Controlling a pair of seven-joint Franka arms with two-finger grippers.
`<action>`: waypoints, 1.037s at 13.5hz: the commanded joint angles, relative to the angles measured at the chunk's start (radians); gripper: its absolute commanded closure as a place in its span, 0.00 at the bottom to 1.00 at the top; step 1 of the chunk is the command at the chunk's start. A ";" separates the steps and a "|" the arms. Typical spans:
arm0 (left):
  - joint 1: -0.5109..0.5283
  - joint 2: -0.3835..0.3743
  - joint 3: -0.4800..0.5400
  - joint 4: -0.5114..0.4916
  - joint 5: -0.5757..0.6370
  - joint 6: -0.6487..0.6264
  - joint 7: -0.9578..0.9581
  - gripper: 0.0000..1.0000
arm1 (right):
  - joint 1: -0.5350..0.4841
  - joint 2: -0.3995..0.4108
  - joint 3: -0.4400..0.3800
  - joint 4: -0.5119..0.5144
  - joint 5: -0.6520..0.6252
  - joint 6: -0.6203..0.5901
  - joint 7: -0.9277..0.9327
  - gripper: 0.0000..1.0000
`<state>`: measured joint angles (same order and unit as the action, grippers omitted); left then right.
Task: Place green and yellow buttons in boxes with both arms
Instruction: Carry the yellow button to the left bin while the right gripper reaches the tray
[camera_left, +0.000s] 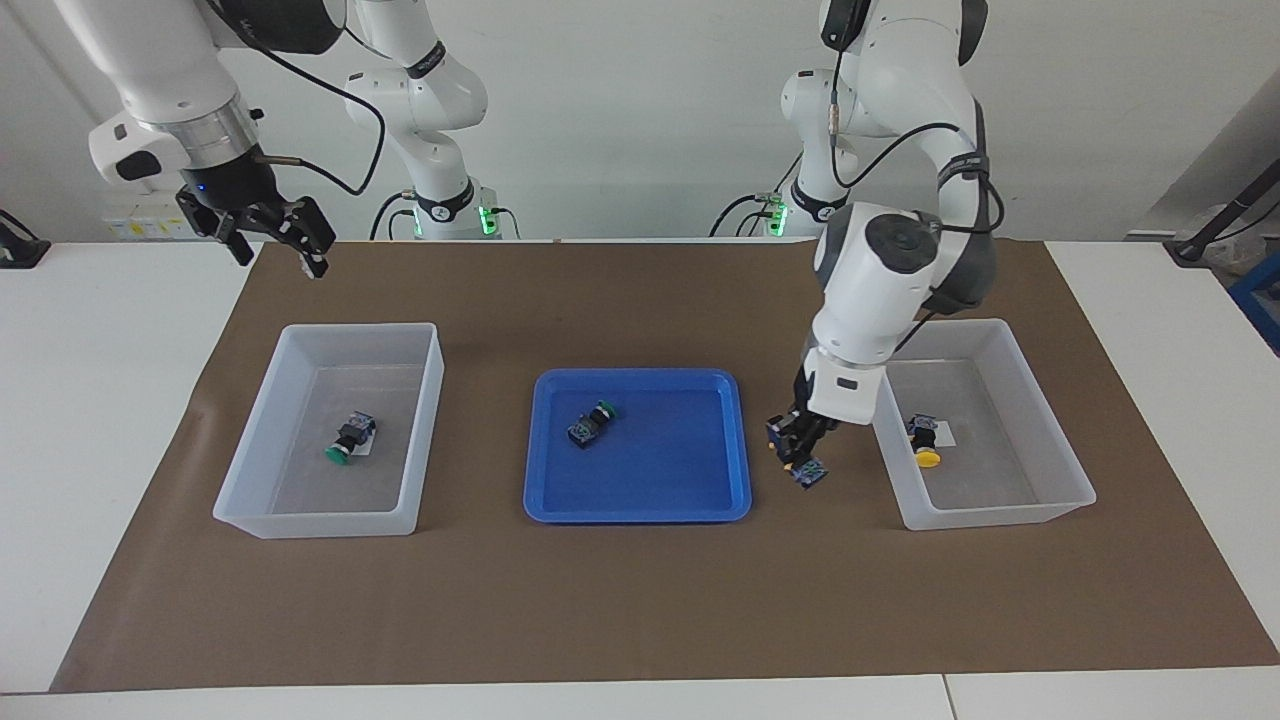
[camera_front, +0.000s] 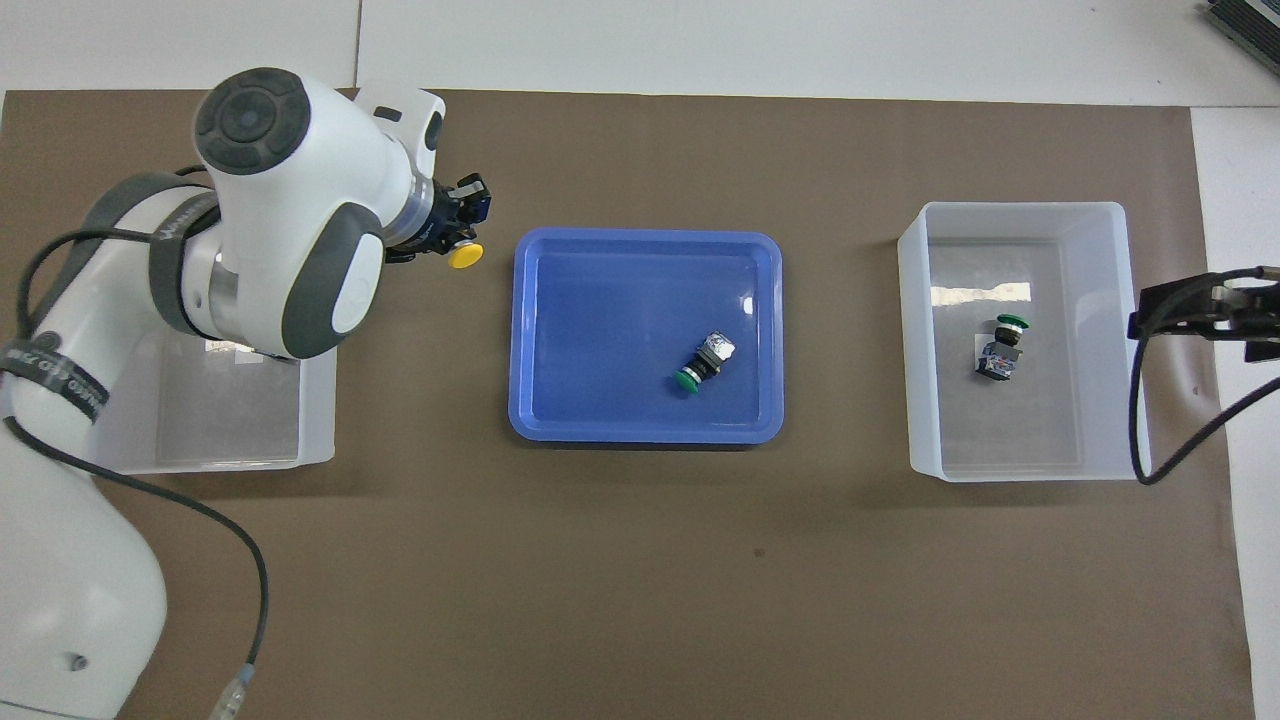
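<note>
My left gripper (camera_left: 795, 446) is shut on a yellow button (camera_left: 807, 471); its yellow cap (camera_front: 465, 256) shows in the overhead view. It hangs over the brown mat, between the blue tray (camera_left: 640, 490) and the box (camera_left: 1040, 440) at the left arm's end. That box holds another yellow button (camera_left: 925, 441). A green button (camera_left: 590, 424) lies in the tray. The box (camera_left: 300, 490) at the right arm's end holds a green button (camera_left: 350, 438). My right gripper (camera_left: 280, 240) waits open and empty, high over the mat's corner near that box.
A brown mat (camera_left: 640, 600) covers the white table under both boxes and the tray. Two smaller white arm bases with green lights (camera_left: 445, 205) stand at the robots' edge. In the overhead view my left arm (camera_front: 270, 220) covers much of its box (camera_front: 200, 440).
</note>
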<state>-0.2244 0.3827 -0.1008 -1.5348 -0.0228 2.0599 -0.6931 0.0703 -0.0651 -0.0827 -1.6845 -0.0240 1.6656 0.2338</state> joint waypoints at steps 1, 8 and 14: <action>0.107 -0.053 -0.010 -0.019 -0.022 -0.104 0.192 1.00 | 0.072 0.014 0.004 -0.085 0.006 0.144 0.131 0.00; 0.329 -0.126 0.000 -0.151 -0.022 -0.123 0.688 1.00 | 0.340 0.284 0.004 -0.107 0.004 0.501 0.542 0.00; 0.433 -0.223 0.000 -0.474 -0.020 0.207 0.845 1.00 | 0.454 0.432 0.004 -0.106 -0.010 0.652 0.703 0.00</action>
<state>0.1747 0.2362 -0.0945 -1.8782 -0.0315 2.1768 0.1028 0.5008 0.3490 -0.0744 -1.7992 -0.0259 2.2985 0.8879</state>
